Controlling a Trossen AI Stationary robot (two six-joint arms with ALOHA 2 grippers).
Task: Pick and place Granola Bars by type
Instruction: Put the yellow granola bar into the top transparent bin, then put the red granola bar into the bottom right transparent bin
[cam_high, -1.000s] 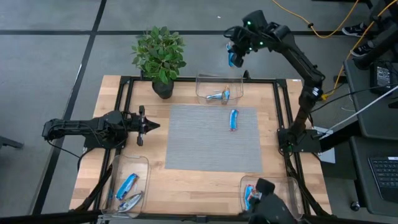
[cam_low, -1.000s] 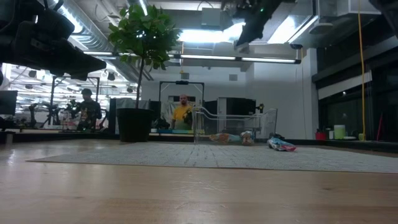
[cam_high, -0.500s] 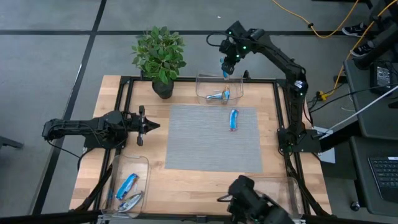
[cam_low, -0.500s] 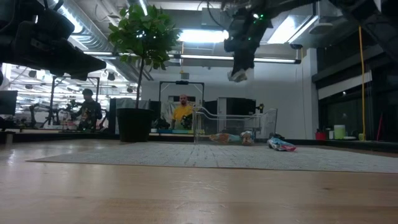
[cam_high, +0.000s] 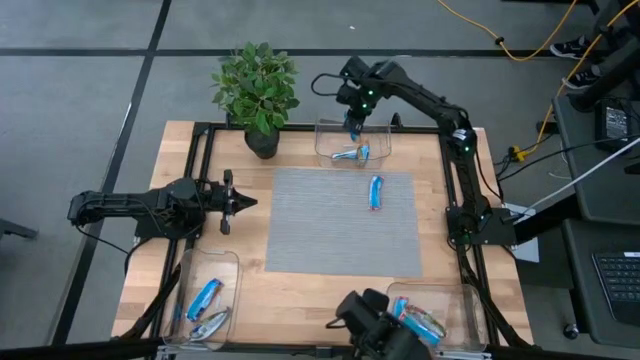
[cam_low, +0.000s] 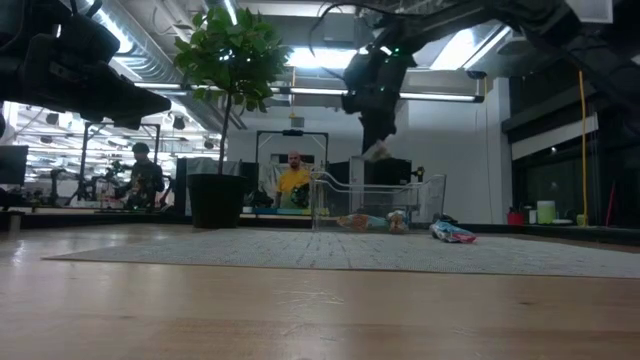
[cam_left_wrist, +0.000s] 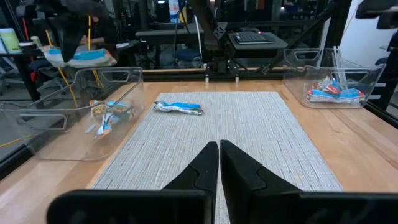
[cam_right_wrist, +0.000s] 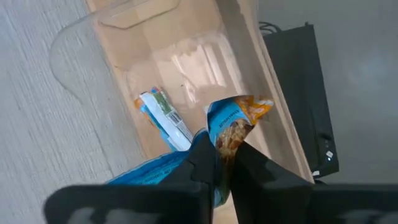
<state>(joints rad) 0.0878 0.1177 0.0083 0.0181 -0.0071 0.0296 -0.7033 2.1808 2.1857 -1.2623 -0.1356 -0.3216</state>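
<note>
- Right gripper (cam_high: 352, 128) hangs over the middle of the far clear bin (cam_high: 325, 152), its fingers clamped on a blue-wrapped granola bar (cam_right_wrist: 214, 134); in the low view the bar (cam_low: 376, 152) dangles just above the bin's rim, with open air between them.
- Inside that bin lies another blue and silver bar (cam_high: 352, 154), near its middle.
- One blue bar (cam_high: 376, 192) lies alone on the grey mat (cam_high: 320, 230), near the mat's far right corner; the rest of the mat is bare.
- Left gripper (cam_high: 243, 202) waits at the table's left side, just off the mat's left edge, fingers pressed together on nothing (cam_left_wrist: 219, 163).
- Near-left bin (cam_high: 232, 262) holds a blue bar (cam_high: 204, 296) and a silver one (cam_high: 209, 325).
- Near-right bin (cam_high: 470, 300), at the table's front edge, holds blue and orange-red bars (cam_high: 420, 322).
- Potted plant (cam_high: 257, 92) stands at the far left corner, just beside the far bin.
</note>
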